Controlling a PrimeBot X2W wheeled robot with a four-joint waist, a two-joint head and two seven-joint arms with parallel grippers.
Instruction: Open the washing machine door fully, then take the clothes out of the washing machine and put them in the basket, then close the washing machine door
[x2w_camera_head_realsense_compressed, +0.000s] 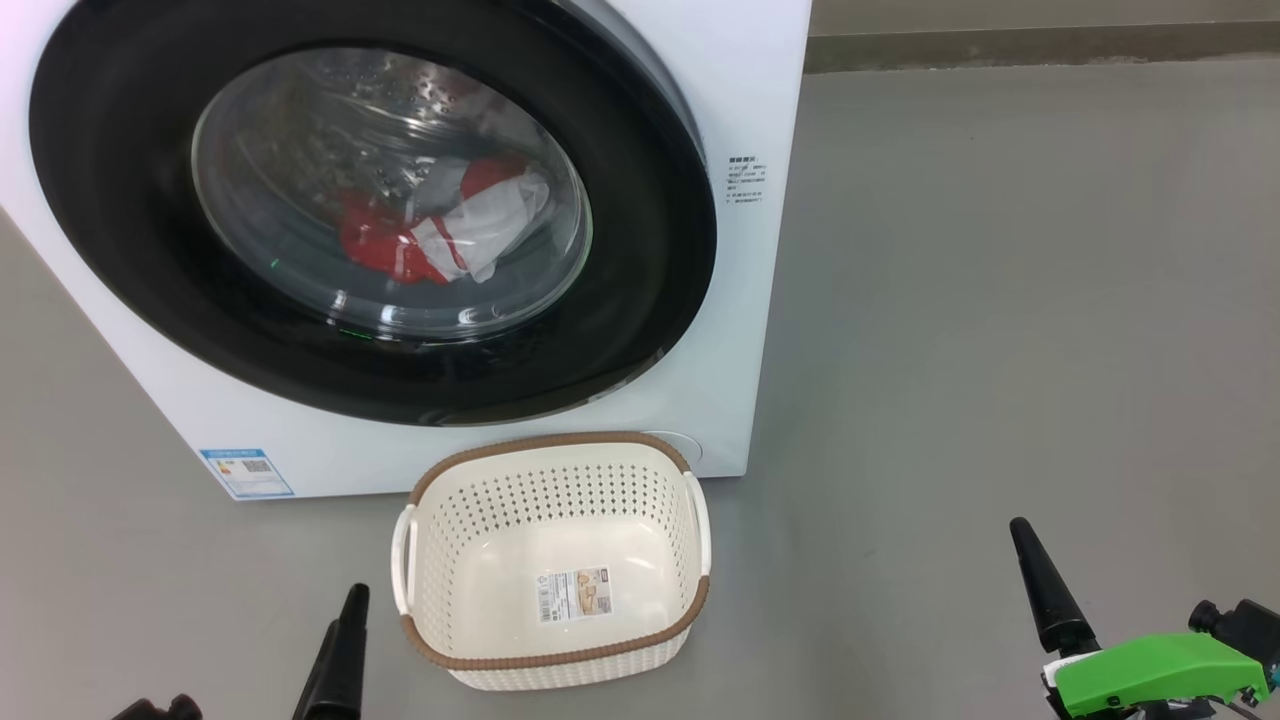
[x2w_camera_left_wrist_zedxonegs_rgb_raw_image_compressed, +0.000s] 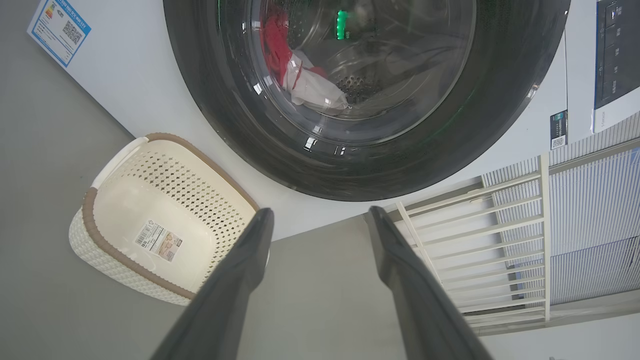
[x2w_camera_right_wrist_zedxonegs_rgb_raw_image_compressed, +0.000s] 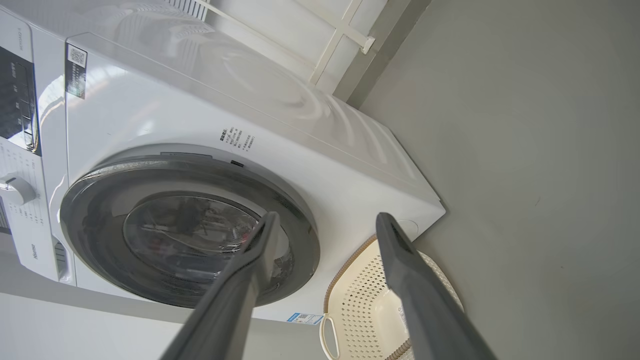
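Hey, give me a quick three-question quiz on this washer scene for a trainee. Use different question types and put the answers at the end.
1. True or false: the basket has clothes in it.
2. Where are the clothes? A) on top of the washer B) inside the washer, behind the door glass C) draped over the basket rim
3. Fill in: the left gripper and right gripper are both ____.
Key: 1 false; 2 B; 3 open.
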